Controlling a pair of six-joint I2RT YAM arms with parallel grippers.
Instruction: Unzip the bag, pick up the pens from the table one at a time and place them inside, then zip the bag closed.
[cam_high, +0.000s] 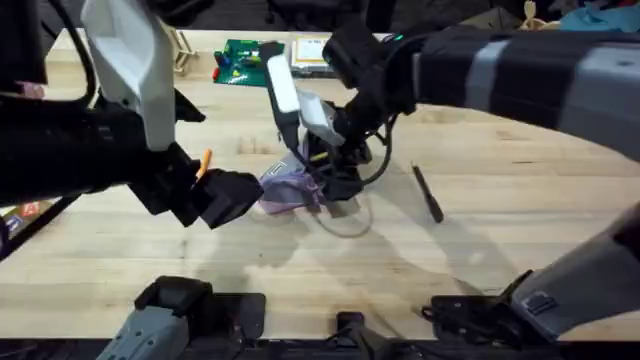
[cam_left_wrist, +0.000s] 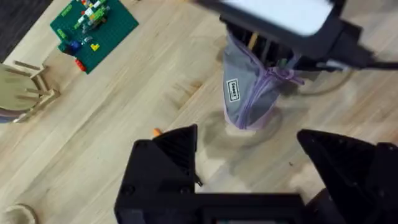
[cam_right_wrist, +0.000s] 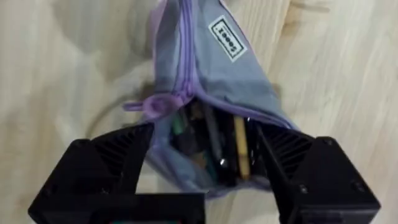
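So the left gripper (cam_high: 222, 198) is hovering over the wooden table (cam_high: 500, 250) a bit left of the middle, fingers spread wide and holding nothing. In the left wrist view its two black fingers (cam_left_wrist: 177, 149) are sitting well apart, with bare wood between them. Just behind it an orange pen (cam_high: 205, 163) is poking out, lying on the table (only the tip is showing, the rest is hidden by the arm).

Right beside that, around the middle of the table, the lavender pencil pouch (cam_high: 288, 190) is sitting under the open right gripper (cam_high: 335, 165). The right wrist camera is looking straight into it: the pouch (cam_right_wrist: 205, 74) is standing partly unzipped, the purple zipper pull (cam_right_wrist: 158, 104) sitting partway along, and the opening is gaping between the two black fingers (cam_right_wrist: 298, 155), which are spread wide over it. A few pen-like things are already sticking up inside (can't really tell which is which).

A little toward the right edge, a black pen (cam_high: 428, 193) is lying flat on the wood, well apart from the pouch.

Further back, near the far edge, a green building-brick baseplate (cam_high: 238, 62) with small coloured bricks is sitting there, and a light wooden rack thing (cam_left_wrist: 25, 90) is beside it.
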